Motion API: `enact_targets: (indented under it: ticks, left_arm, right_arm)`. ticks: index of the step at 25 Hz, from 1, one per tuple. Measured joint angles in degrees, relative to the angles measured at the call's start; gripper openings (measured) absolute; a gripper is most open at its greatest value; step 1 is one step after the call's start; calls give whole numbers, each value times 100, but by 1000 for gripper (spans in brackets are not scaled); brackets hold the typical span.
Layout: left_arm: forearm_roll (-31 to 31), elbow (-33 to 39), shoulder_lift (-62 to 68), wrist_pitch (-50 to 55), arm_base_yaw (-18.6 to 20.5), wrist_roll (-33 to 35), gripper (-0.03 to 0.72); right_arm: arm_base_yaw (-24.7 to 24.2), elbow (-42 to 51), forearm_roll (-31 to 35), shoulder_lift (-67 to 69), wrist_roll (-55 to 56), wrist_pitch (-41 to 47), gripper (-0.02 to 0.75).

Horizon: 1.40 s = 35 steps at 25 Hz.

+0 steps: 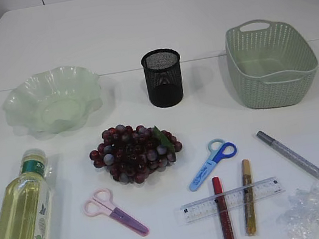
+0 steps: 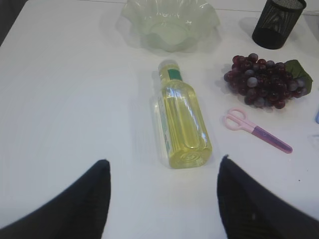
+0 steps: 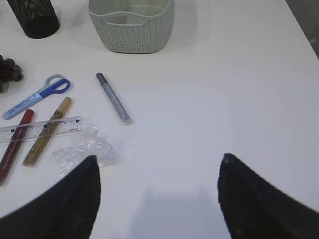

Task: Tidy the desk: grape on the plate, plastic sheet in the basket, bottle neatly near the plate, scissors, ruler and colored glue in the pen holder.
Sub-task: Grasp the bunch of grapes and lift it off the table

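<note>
While both grippers hang open and empty, frame edges crop their fingers.
Plate, pen holder and basket hold nothing.

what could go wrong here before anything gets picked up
The clear ruler lies across the red glue pen and gold glue pen, so lifting one may drag the others. The yellow-filled plastic bottle lies on its side and could slide when nudged. The crumpled clear plastic sheet is hard to see against the white table, so a grasp may miss.
</note>
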Motion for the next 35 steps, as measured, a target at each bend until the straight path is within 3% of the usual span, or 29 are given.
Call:
enact_targets:
  ticks: [35]
  left_arm:
    - [-25,0,0,0,0,0,467]
  right_arm:
    - [0,0,-35,0,0,0,565]
